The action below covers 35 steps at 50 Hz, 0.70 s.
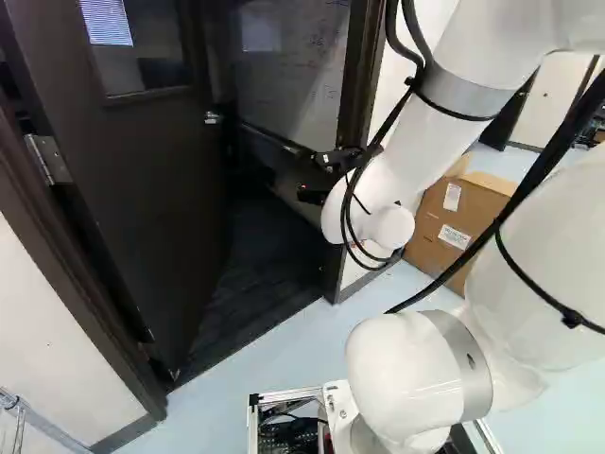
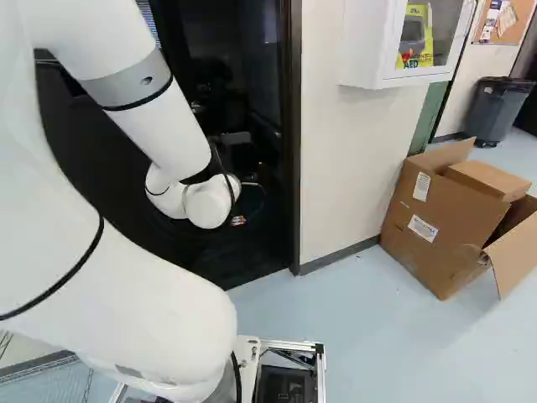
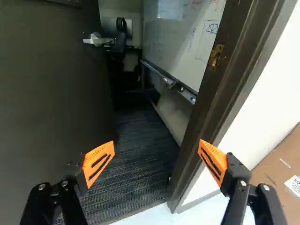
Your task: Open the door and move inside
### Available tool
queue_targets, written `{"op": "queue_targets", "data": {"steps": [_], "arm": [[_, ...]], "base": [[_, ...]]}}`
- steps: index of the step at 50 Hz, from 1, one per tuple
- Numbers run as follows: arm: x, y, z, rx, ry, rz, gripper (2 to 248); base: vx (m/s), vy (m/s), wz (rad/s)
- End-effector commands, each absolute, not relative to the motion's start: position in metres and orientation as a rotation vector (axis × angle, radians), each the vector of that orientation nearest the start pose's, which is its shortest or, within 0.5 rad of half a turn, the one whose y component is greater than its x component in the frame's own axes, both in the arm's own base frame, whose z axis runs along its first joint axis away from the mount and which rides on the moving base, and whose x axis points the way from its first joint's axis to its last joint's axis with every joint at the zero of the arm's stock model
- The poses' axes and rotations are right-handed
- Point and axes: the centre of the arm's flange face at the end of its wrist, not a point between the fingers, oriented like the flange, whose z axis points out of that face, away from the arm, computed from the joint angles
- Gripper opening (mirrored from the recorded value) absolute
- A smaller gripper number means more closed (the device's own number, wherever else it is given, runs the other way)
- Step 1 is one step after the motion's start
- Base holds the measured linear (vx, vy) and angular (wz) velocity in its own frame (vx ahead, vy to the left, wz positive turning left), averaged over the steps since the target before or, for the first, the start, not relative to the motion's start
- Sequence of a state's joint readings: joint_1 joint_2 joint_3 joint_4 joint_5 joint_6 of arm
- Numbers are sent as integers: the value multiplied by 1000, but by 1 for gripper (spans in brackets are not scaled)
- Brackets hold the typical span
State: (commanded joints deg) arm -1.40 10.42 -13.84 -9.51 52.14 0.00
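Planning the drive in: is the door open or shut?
Open: dark carpet shows through the gap between the door and the doorframe.

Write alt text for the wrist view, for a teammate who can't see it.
A dark door stands open onto a carpeted room with a whiteboard. The gripper, open and empty, points into the room, with the door beyond one finger and the door frame beyond the other. Past the frame is part of a cardboard box.

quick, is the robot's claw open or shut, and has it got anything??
The claw is wide open and holding nothing; its two orange pads are far apart, pointing at the doorway.
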Motion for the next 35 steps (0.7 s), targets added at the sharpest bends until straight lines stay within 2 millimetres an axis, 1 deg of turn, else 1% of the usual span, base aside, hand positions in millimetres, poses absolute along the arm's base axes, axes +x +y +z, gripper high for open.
{"op": "queue_targets", "data": {"steps": [9, 19, 28, 35], "arm": [[328, 4, 399, -2444, -221, -1922, 247], [328, 4, 399, -2444, -221, -1922, 247], [328, 4, 399, -2444, -221, -1922, 247], [328, 4, 399, -2444, -221, -1922, 247]], "base": [[47, -1, -1], [219, 12, -24], [235, 65, -31], [213, 115, -36]]}}
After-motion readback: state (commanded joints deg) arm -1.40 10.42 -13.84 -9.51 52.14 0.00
